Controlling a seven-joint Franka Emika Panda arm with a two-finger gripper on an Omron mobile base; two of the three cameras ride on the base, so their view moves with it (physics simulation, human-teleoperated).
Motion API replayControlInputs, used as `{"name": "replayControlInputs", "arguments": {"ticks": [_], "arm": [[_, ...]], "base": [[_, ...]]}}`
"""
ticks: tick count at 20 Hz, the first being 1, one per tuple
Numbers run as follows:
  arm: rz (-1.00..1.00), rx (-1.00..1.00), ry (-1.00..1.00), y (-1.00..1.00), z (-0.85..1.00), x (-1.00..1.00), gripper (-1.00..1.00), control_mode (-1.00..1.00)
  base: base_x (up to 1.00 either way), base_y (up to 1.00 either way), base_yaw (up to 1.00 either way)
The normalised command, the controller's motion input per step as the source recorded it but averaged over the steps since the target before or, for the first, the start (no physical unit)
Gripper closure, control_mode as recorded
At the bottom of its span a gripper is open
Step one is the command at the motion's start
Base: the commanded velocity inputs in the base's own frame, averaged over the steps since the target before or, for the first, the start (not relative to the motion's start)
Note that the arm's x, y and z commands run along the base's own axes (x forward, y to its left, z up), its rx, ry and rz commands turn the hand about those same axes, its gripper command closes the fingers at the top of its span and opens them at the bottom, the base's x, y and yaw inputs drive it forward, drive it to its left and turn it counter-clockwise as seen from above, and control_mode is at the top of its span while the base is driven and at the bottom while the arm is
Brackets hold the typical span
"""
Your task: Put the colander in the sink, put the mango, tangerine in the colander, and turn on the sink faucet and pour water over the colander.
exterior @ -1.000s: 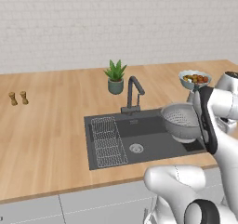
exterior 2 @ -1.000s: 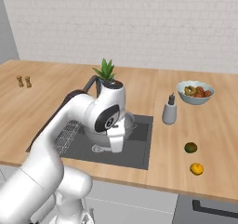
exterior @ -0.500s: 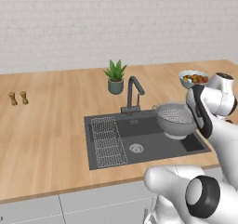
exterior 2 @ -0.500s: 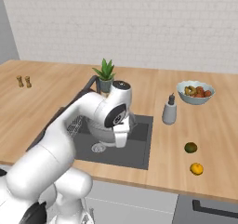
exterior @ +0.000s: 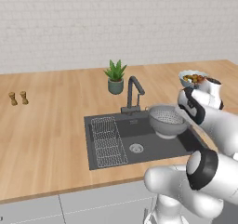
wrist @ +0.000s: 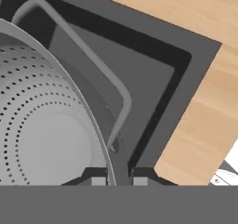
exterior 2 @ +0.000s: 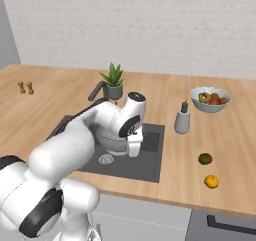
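The silver perforated colander (exterior: 166,120) hangs over the right half of the dark sink (exterior: 116,128), tilted a little. My gripper (exterior: 187,112) is shut on its right rim. In the hand view the rim runs between my fingertips (wrist: 95,177), with the colander's bowl (wrist: 46,139) to the left and a loop handle (wrist: 93,56) above. The arm covers most of the colander (exterior 2: 107,137) in the right base view. The dark green mango (exterior 2: 204,158) and the orange tangerine (exterior 2: 211,181) lie on the counter right of the sink. The dark faucet (exterior: 133,95) stands behind the basin, with no stream running.
A wire grid rack (exterior: 108,141) lies in the sink's left half, beside the drain (exterior: 136,148). A pale fruit bowl (exterior 2: 210,99) and a grey soap dispenser (exterior 2: 182,119) stand at the back right. A potted plant (exterior: 115,76) stands behind the faucet, two small shakers (exterior: 17,98) far left.
The gripper has carried the colander leftward, from the sink's right edge to over its right half.
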Motion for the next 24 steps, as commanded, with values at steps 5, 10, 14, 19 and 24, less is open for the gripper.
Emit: {"name": "replayControlInputs", "arguments": {"ticks": [5, 10, 14, 19, 24], "arm": [[0.18, 0.00, 0.02, 0.24, -0.43, 0.43, 1.00, -1.00], [0.16, 0.02, 0.01, 0.22, -0.41, 0.32, 1.00, -1.00], [0.14, 0.02, 0.00, 0.13, -0.49, 0.27, 1.00, -1.00], [0.11, 0.00, 0.00, 0.16, -0.42, 0.34, 1.00, -1.00], [0.09, 0.00, -0.01, 0.25, -0.41, 0.21, 1.00, -1.00]], "base": [[0.00, 0.00, 0.00], [0.00, 0.00, 0.00], [0.00, 0.00, 0.00], [0.00, 0.00, 0.00], [0.00, 0.00, 0.00]]}}
